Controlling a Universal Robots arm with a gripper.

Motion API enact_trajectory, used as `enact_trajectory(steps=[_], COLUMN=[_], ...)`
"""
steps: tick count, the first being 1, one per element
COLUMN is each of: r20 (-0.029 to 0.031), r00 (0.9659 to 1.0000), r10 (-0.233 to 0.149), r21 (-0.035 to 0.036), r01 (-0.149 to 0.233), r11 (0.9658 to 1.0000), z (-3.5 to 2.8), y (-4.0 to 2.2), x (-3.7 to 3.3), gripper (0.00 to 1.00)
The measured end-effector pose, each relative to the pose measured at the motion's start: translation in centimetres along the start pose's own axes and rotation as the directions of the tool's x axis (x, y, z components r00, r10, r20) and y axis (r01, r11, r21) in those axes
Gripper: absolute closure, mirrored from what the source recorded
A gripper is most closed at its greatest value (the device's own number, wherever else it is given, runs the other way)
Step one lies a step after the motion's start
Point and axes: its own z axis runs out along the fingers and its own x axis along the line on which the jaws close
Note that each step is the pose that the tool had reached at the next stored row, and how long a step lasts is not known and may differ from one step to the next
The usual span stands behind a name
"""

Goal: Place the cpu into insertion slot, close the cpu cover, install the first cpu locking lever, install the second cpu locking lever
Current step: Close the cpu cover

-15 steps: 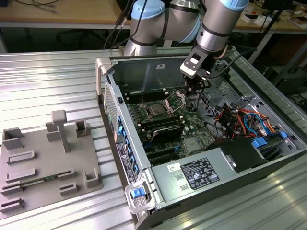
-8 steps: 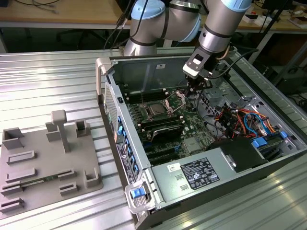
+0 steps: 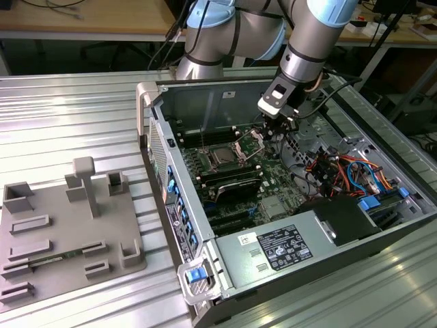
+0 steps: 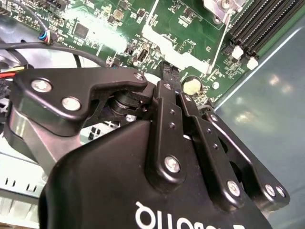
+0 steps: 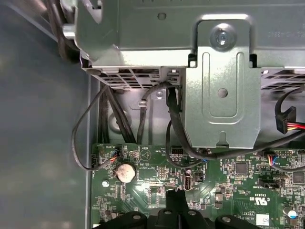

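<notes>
In the exterior view the cpu lies flat in the insertion slot near the middle of the green motherboard. The cpu cover stands hinged up at the slot's edge toward the exterior view's right. My gripper hangs just beside the raised cover, on its far right side and low over the board. In both wrist views my gripper has its fingertips pressed together, with nothing visible between them, just above the board.
A coin battery sits on the board near the fingertips. Black cables run down from a metal drive bracket. Long black memory slots flank the socket. A grey fixture tray lies on the exterior view's left.
</notes>
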Motion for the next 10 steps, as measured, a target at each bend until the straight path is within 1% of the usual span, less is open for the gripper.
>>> enact_trajectory(steps=[5, 6, 10], r20=[-0.0005, -0.0007, -0.0009], r00=[1.0000, 1.0000, 1.0000], r10=[0.000, 0.000, 0.000], r21=[0.0052, 0.0060, 0.0133], r01=[0.000, 0.000, 0.000], r11=[1.0000, 1.0000, 0.9999], z=[0.13, 0.14, 0.13], y=[-0.13, -0.20, -0.68], x=[0.00, 0.00, 0.01], gripper=[0.89, 0.89, 0.89])
